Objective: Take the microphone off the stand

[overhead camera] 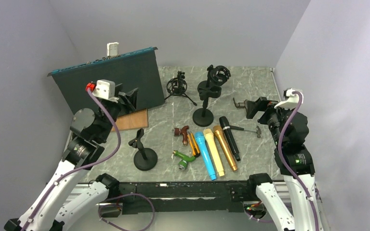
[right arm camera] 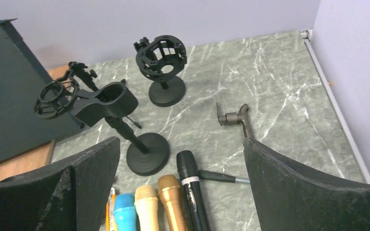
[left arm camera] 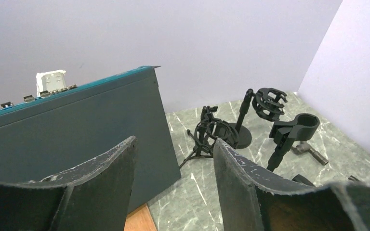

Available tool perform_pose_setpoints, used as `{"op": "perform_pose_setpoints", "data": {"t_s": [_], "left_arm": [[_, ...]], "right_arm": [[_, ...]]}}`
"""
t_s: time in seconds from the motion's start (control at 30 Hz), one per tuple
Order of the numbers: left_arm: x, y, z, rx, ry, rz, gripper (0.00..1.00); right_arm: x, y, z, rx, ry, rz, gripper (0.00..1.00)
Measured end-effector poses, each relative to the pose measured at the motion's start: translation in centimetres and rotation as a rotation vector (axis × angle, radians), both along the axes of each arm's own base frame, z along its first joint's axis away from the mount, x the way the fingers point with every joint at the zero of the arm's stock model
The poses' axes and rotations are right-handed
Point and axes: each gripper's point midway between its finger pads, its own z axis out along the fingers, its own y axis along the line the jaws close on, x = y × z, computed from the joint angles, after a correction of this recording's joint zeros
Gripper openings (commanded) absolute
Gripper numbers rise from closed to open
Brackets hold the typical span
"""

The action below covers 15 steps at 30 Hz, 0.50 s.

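Several microphones lie side by side on the marble table: blue [overhead camera: 206, 156], cream [overhead camera: 214, 153], gold [overhead camera: 225, 148] and black [overhead camera: 230, 138]. The black one [right arm camera: 192, 192] lies below my right gripper. The clip stand [overhead camera: 205, 96] is empty, as its clip [right arm camera: 105, 103] shows. The shock-mount stand [overhead camera: 219, 74], the tripod mount [overhead camera: 177, 86] and a small stand [overhead camera: 143, 154] hold nothing either. My left gripper [overhead camera: 127, 98] [left arm camera: 174, 142] is open and empty, raised in front of the dark box. My right gripper [overhead camera: 253, 107] [right arm camera: 180, 140] is open and empty above the table's right side.
A dark teal box [overhead camera: 111, 77] stands at the back left, with a wooden board [overhead camera: 132, 120] at its foot. A hammer [overhead camera: 248, 129], a metal fitting [overhead camera: 241, 103], a green tool [overhead camera: 184, 160], a brown tool [overhead camera: 183, 134] and an orange tool [overhead camera: 193, 144] lie around the microphones.
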Motion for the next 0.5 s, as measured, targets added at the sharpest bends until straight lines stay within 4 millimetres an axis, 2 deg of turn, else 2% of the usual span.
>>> {"op": "perform_pose_setpoints", "data": {"t_s": [0.23,0.37,0.5], "left_arm": [[-1.4,0.7,1.0,-0.048,0.008,-0.002,0.62],[-2.0,1.0,1.1,-0.054,0.027,-0.004,0.65],[-2.9,1.7,1.2,-0.069,0.031,0.005,0.66]], "right_arm": [[0.4,-0.7,-1.0,-0.033,0.070,-0.033,1.00],[0.2,-0.8,-0.1,-0.037,0.062,-0.036,1.00],[-1.0,-1.3,1.1,-0.040,0.007,-0.057,1.00]]}}
